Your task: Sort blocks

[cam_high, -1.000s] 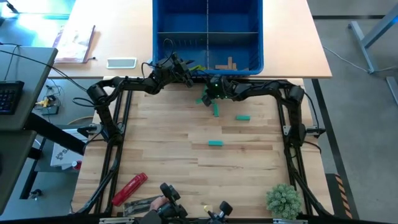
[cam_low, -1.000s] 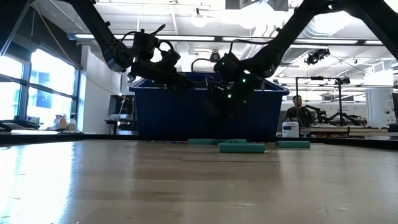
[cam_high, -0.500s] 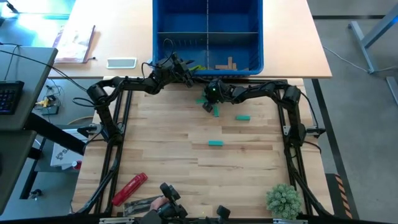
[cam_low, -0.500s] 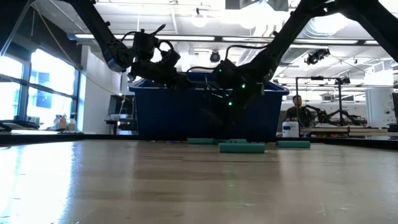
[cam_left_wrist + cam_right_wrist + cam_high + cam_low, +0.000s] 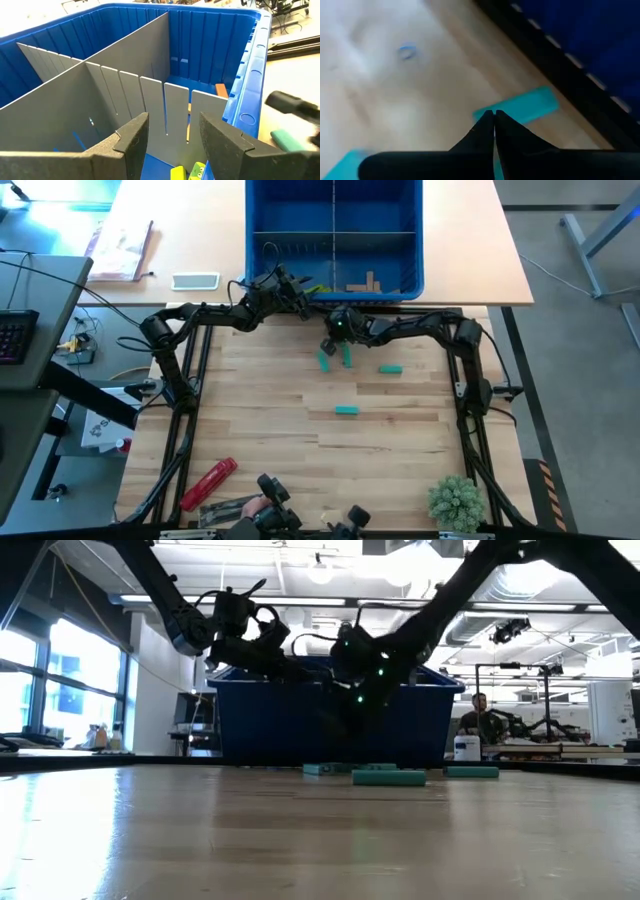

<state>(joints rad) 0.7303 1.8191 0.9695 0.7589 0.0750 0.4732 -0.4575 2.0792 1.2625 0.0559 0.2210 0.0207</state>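
The wooden surface (image 5: 330, 450) carried four teal blocks: two (image 5: 325, 360) (image 5: 347, 356) lay just below the right pincer (image 5: 331, 340), a third (image 5: 390, 368) sat a little off to its side, and a fourth (image 5: 346, 410) lay well apart toward the middle of the boards. A red tool (image 5: 208, 483) and a small green plant (image 5: 456, 501) stood at the near corners, far from both pincers. The right pincer was closed, its tips pressed together and holding nothing, with a teal block (image 5: 520, 107) on the boards right behind them in its wrist view. The left pincer (image 5: 170, 132) stood open and empty over the edge of the blue bin (image 5: 334, 235). Its wrist view looked inside the bin, where grey dividers (image 5: 125, 65) rose ahead of the fingers, yellow-green blocks (image 5: 190, 171) lay just beneath them and a tan block (image 5: 221, 90) showed farther in. Only the low view took in the room: tall windows (image 5: 70, 680), ceiling lights, and a person (image 5: 480, 712) seated far behind the bin.
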